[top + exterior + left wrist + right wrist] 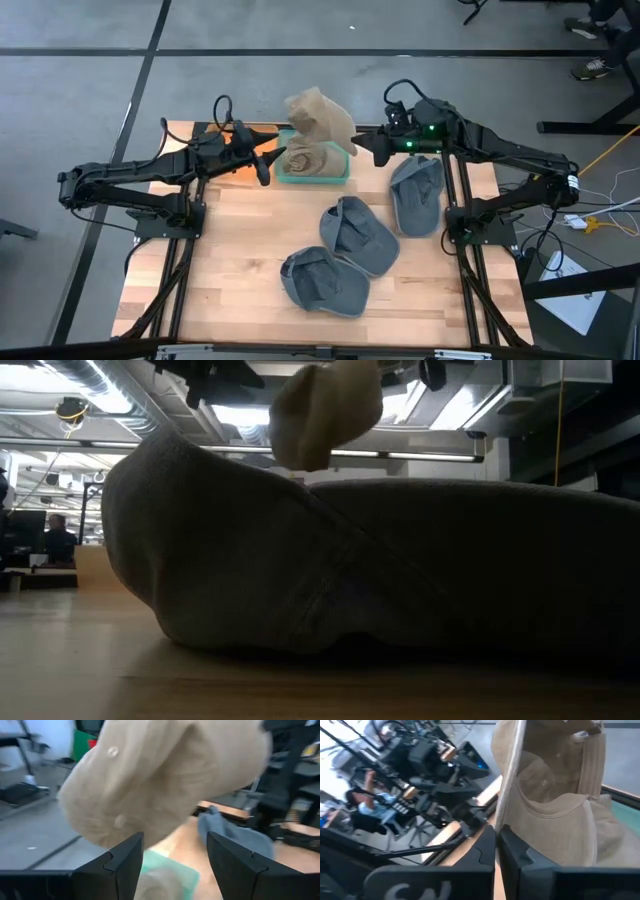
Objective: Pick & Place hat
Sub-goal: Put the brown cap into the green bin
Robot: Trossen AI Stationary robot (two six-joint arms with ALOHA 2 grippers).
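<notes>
1. near edge of the table (240, 300): a grey hat (322, 281) lies flat close to the front edge, and fills most of the low view. a second grey hat (360, 235) sits just behind it toward the middle, touching or overlapping it.
2. right side, mid-depth: a third grey hat (417, 195) lies beside the right rail, apart from the other two.
3. far edge, centre: a green bin (312, 172) rests on the table with one tan hat (308, 160) rolled up inside it.
4. above the bin: the tan hat in transit (318, 115) hangs in the air over the bin's far side, crown toward the left arm, clear of the contents below.
5. right gripper (372, 146): fingers pressed together on the hat's edge, carrying its full weight from the bin's right.
6. left gripper (268, 160): fingers spread, holding nothing, at the bin's left side with the hanging hat just in front of them.
7. risks, by judgement: the hat is held by a thin pinch on limp cloth; it may slip out early. it hangs partly past the bin's far wall, so a release here could drape it over the rim or drop it off the table's far edge. the left fingers stand near enough to snag the crown.
</notes>
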